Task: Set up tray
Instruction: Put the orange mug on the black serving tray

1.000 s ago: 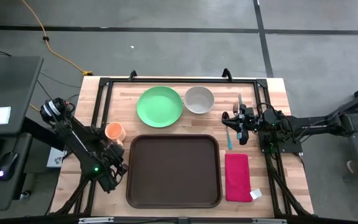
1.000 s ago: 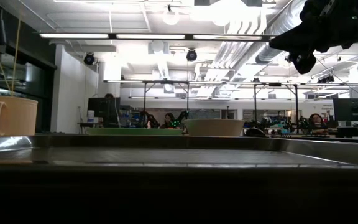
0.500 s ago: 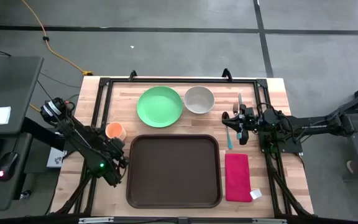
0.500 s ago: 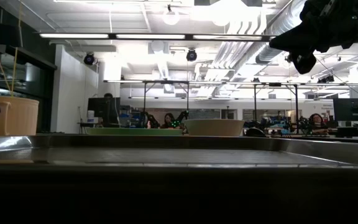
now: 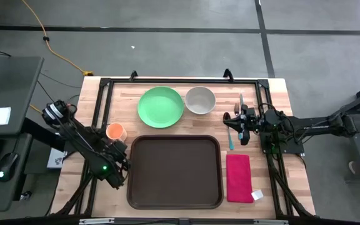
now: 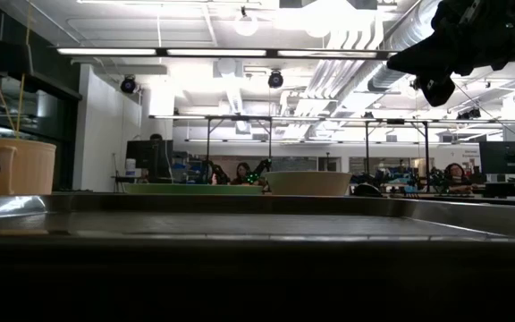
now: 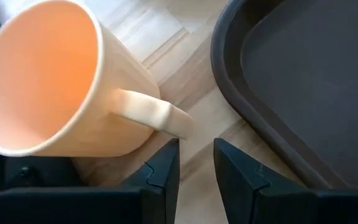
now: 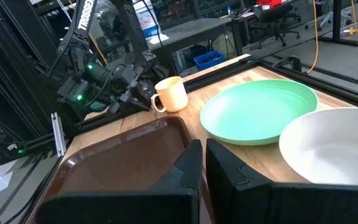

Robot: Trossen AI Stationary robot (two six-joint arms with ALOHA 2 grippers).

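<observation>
The tray lies flat on the wooden table, just beside the left gripper on its inner side; in the left wrist view the rounded tray corner sits just off one fingertip. That gripper's jaws stand slightly apart with nothing between them, and the handle of the orange mug is right in front of the gap, seemingly not touched. The right gripper is near the tray's far right corner, jaws closed together on nothing.

Counted: one tray, one mug, one green plate, one white bowl, one red napkin, and what look like a few utensils by the right gripper, too hidden to count.

The left arm reaches diagonally in from the table's left edge, gripper low. The right arm stretches straight in from the right side.
</observation>
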